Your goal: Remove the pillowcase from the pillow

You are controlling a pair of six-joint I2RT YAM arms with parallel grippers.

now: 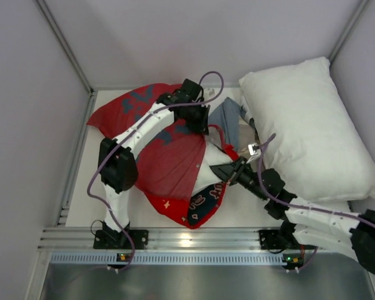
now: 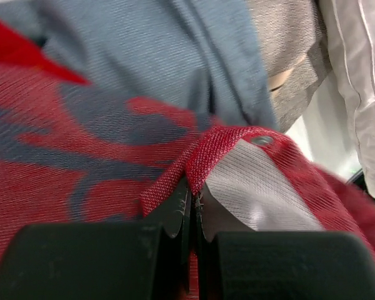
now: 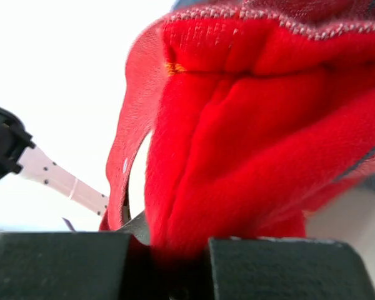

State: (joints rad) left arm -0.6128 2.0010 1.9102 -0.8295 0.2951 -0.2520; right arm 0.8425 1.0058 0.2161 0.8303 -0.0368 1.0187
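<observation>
Left gripper (image 2: 192,203) pinches the pillowcase (image 2: 81,187) hem; right gripper (image 3: 175,250) clenches its red cloth. Spread them gently, peeling fabric off the pillow (image 1: 209,175).

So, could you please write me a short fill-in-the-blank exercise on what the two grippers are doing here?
1. The left gripper pinches the ___ hem of the pillowcase.
2. The right gripper is ___ on a bunched fold of the same pillowcase.
3. The plain cloth lying beside the left gripper is ___ in colour.
Missing words: red; shut; grey-blue.
</observation>
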